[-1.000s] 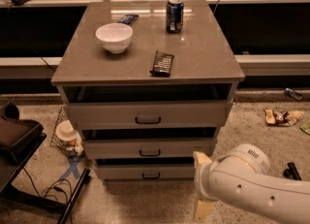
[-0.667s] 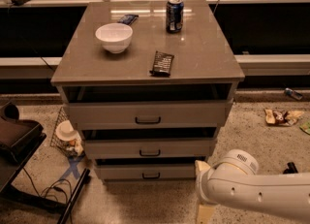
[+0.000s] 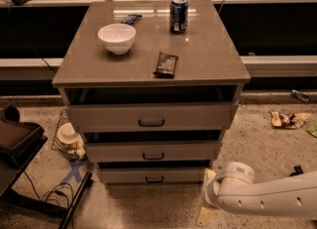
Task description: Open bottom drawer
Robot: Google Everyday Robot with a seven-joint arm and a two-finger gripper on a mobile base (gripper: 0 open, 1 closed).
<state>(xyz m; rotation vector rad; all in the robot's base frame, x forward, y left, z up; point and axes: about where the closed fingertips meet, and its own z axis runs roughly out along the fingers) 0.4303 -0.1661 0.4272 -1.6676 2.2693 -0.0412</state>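
The bottom drawer point(image 3: 153, 176) is the lowest of the three in the grey-beige cabinet point(image 3: 148, 116). It has a plain front and a small black bar handle point(image 3: 154, 179), and it looks pushed in under the middle drawer. My white arm point(image 3: 267, 198) comes in from the lower right. The gripper point(image 3: 205, 214) hangs low near the floor, just right of the cabinet's lower right corner and apart from the handle.
A white bowl point(image 3: 117, 37), a soda can point(image 3: 178, 15), a black remote point(image 3: 166, 64) and a dark packet point(image 3: 130, 19) lie on the cabinet top. A small wire bin point(image 3: 67, 139) and cables point(image 3: 54, 193) are at the left. Litter point(image 3: 287, 119) lies on the floor at the right.
My arm has sunk lower in the view and shifted slightly left, beside the cabinet's lower right corner. The drawers have not moved.
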